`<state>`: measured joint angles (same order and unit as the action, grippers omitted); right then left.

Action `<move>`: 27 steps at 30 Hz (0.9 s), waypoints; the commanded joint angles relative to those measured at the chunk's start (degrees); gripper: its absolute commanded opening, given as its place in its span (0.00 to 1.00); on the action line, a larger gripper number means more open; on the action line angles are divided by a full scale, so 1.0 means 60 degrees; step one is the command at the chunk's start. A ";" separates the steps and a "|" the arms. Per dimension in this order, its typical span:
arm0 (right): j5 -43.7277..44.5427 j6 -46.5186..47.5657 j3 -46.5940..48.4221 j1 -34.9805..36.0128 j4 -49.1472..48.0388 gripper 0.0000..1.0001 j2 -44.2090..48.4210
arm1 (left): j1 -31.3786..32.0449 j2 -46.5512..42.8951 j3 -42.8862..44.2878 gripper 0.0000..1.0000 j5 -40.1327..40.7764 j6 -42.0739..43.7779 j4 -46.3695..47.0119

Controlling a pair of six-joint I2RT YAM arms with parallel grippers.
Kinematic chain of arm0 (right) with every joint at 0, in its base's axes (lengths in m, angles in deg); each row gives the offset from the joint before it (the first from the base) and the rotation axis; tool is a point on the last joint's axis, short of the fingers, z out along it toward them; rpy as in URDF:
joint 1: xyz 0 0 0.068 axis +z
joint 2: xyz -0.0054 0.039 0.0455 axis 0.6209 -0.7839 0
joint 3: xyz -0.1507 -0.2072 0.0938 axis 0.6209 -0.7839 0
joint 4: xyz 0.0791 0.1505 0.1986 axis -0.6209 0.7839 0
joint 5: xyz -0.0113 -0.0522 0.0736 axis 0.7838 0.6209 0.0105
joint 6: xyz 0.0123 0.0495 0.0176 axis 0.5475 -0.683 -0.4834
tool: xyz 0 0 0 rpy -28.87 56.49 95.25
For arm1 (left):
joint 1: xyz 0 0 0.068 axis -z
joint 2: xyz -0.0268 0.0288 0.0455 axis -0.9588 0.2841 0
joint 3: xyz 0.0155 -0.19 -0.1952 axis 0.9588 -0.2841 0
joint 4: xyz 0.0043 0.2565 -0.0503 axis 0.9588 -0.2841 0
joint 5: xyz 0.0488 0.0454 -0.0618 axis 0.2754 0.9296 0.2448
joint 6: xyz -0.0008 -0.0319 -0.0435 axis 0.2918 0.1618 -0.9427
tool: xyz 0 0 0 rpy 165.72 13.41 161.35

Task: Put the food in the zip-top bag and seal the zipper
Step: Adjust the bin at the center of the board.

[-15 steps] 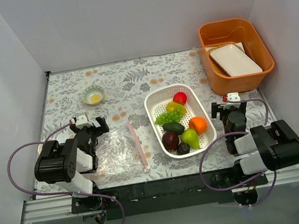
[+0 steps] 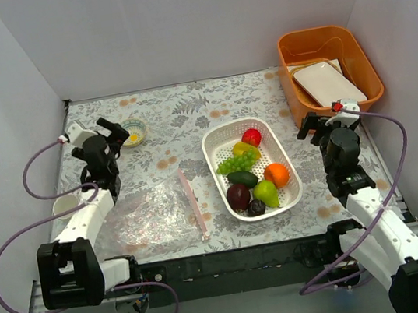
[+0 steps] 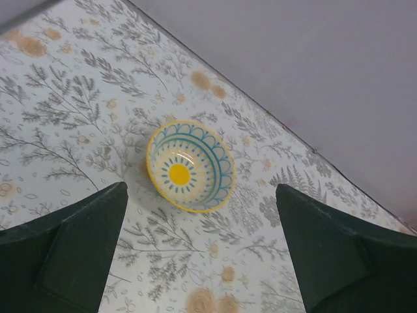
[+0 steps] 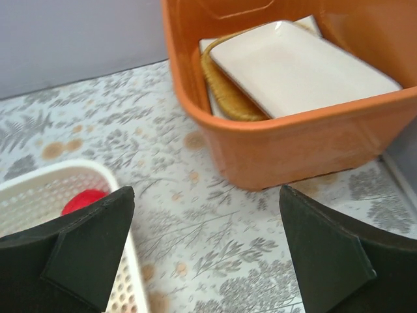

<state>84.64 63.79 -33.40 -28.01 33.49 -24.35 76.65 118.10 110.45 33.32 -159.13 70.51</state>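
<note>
At front edge of the table (image 2: 187, 112), left of centre, the zip-top bag (image 2: 154, 212) lies flat, zipper (image 2: 193, 202) at its right. The food (image 2: 251, 174) is in white basket (image 2: 211, 144), centre-right. L gripper (image 2: 116, 129) & R gripper (image 2: 313, 129): jaws apart, nothing held.

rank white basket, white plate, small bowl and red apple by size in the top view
1. white basket
2. white plate
3. small bowl
4. red apple

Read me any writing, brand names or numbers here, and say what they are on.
None: no words, numbers or signs can be read in any view. The small bowl has only a painted pattern, the tablecloth only leaf prints; orange tub, white basket and clear bag look unmarked.
</note>
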 commanded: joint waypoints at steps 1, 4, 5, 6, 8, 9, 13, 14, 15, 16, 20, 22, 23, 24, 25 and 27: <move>-0.2469 -0.1195 0.0712 0.0015 0.2596 1.00 0.0554 | -0.0028 0.0170 0.1756 0.98 -0.2047 -0.1207 -0.5092; -0.4655 -0.1195 0.1077 -0.0015 0.2697 1.00 0.0279 | -0.0028 0.0069 0.2360 0.98 -0.4100 -0.1090 -0.5989; -0.4832 -0.1327 0.1311 0.0000 0.2887 1.00 0.0059 | -0.0028 -0.0193 0.2346 0.98 -0.4539 -0.1031 -0.5990; -0.5370 -0.1372 0.1545 0.0000 0.3455 1.00 -0.0479 | -0.0014 -0.0341 0.2259 0.98 -0.4921 -0.1002 -0.6034; -0.6118 -0.1344 0.2261 0.0000 0.4044 1.00 -0.1053 | -0.0014 -0.0620 0.2287 0.98 -0.5742 -0.0885 -0.6397; -0.6586 -0.1328 0.2425 -0.0015 0.4539 1.00 -0.1491 | 0.0001 -0.0824 0.2302 0.98 -0.5933 -0.0899 -0.6603; -0.6722 -0.1475 0.2968 0.0029 0.5276 1.00 -0.1920 | 0.0497 -0.1352 0.2273 0.98 -0.6040 -0.0869 -0.7512; -0.6883 -0.1388 0.3056 0.0044 0.5320 1.00 -0.1964 | 0.0992 -0.1469 0.2229 0.98 -0.5574 -0.0812 -0.7789; -0.6986 -0.1372 0.3231 0.0073 0.5321 1.00 -0.2066 | 0.1273 -0.1615 0.2214 0.98 -0.5294 -0.0811 -0.7922; -0.7045 -0.1372 0.3334 0.0117 0.5393 1.00 -0.2168 | 0.1841 -0.1631 0.2170 0.98 -0.5030 -0.0811 -0.8214; -0.7498 -0.1211 0.3978 0.0293 0.5803 0.95 -0.2929 | 0.2900 -0.1369 0.2024 0.98 -0.4222 -0.0884 -0.8773; -0.7529 -0.1051 0.4345 0.0526 0.5979 0.93 -0.3457 | 0.3309 -0.1222 0.1893 0.98 -0.4178 -0.0943 -0.8803; -0.7456 -0.1035 0.4389 0.0600 0.5965 0.92 -0.3603 | 0.3398 -0.1163 0.1848 0.98 -0.4105 -0.0943 -0.8774; -0.7426 -0.1035 0.4404 0.0659 0.5878 0.92 -0.3851 | 0.3486 -0.1105 0.1819 0.98 -0.4061 -0.0928 -0.8744; -0.7412 -0.1050 0.4448 0.0746 0.5819 0.92 -0.4013 | 0.3545 -0.1003 0.1818 0.98 -0.4046 -0.0928 -0.8759; -0.7338 -0.1021 0.4579 0.0805 0.5760 0.91 -0.4495 | 0.3590 -0.0681 0.1848 0.98 -0.4118 -0.0885 -0.8729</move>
<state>41.73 56.75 -8.70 -24.34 67.37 -47.45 97.42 112.14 121.77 6.80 -164.64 19.91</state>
